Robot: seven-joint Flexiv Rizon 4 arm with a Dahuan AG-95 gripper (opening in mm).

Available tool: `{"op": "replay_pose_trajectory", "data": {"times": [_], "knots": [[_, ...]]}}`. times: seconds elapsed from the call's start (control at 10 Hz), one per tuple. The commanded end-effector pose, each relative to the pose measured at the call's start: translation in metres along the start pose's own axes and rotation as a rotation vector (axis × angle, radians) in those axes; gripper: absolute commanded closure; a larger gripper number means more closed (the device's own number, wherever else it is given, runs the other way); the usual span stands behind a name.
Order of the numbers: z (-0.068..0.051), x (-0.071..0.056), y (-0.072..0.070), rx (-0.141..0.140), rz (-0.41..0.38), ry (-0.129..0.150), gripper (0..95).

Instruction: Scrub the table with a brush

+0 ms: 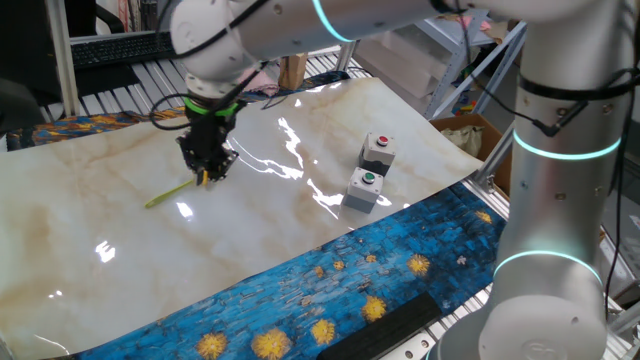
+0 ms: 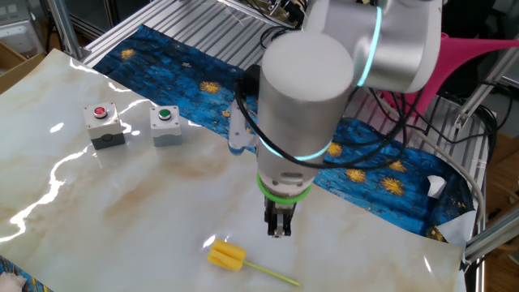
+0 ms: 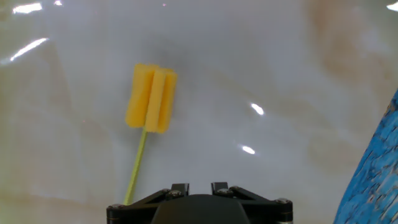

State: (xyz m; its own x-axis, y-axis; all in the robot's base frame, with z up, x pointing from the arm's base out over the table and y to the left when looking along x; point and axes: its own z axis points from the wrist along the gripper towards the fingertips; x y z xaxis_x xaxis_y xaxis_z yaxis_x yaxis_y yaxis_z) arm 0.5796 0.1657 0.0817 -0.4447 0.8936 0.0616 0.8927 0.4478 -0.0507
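Note:
The brush point(image 2: 226, 256) lies flat on the cream marble table point(image 2: 122, 203), its yellow bristle head to the left and its thin yellow-green handle running right. My gripper point(image 2: 278, 231) hovers just above the table, close behind the brush and apart from it. In one fixed view the gripper point(image 1: 207, 172) is right over the brush's head end, and the handle point(image 1: 170, 193) sticks out to the left. In the hand view the brush point(image 3: 152, 98) lies ahead and left of the gripper point(image 3: 199, 186). The jaws stand a little apart with nothing between them.
Two grey button boxes, one with a red button point(image 1: 377, 150) and one with a green button point(image 1: 364, 188), stand on the table to the right. The blue flowered cloth point(image 1: 350, 270) borders the table's edge. The slatted metal bench point(image 2: 211, 20) lies beyond it.

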Motion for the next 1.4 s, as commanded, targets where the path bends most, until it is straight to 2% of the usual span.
{"op": "replay_pose_trajectory", "data": {"times": [0.1,0.2,0.3,0.6,0.8,1.2,1.4], "knots": [[0.003,0.0,0.011,0.004,0.046,-0.011,76.0],[0.005,0.0,0.017,0.006,0.067,-0.018,76.0],[0.006,0.0,0.021,0.006,0.079,-0.022,57.0],[0.011,-0.002,0.035,0.006,0.12,-0.043,57.0],[0.016,-0.006,0.042,-0.001,0.139,-0.044,57.0],[0.021,-0.009,0.052,-0.014,0.179,-0.072,57.0],[0.024,-0.009,0.053,-0.028,0.188,-0.07,57.0]]}}
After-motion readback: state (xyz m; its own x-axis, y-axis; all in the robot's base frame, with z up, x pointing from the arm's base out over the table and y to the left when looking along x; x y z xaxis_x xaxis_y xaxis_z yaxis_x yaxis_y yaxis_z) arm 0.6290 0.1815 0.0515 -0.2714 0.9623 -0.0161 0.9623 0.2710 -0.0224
